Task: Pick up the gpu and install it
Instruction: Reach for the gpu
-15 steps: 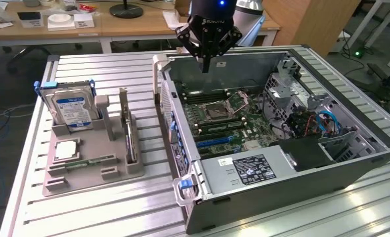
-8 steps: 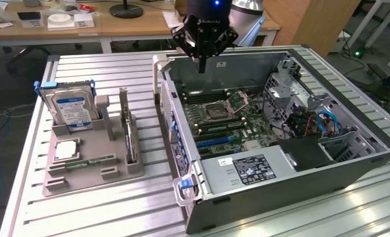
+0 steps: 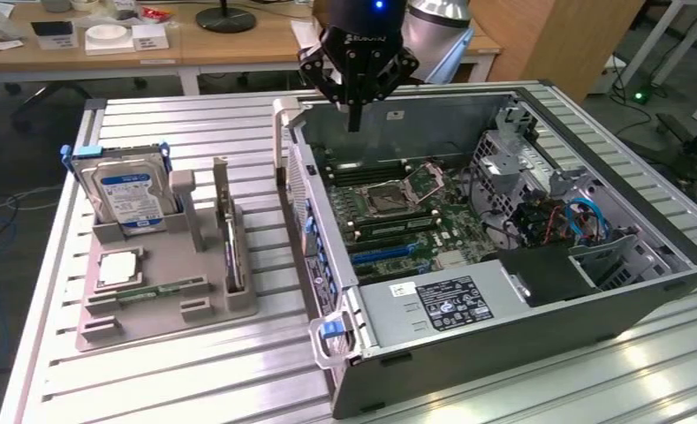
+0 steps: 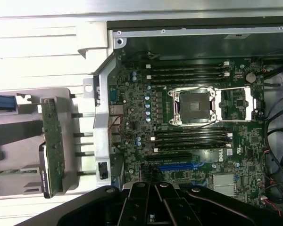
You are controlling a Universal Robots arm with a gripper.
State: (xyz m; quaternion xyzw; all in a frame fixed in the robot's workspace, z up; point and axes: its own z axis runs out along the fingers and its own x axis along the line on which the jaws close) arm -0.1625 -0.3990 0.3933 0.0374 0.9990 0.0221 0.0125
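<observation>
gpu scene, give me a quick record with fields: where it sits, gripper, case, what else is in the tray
gpu: standing on edge in a slot of the grey holder tray, beside the case
gripper: shut, empty, above the open case, apart from the gpu
computer case: on its side, open, motherboard exposed
blue slot: bare
also in tray: hard drive upright; memory stick standing on edge
task state: gpu not yet picked up

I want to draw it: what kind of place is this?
Likely a robotics lab: a robot arm hangs over an open computer case on a slotted metal table, wooden desks behind.
</observation>
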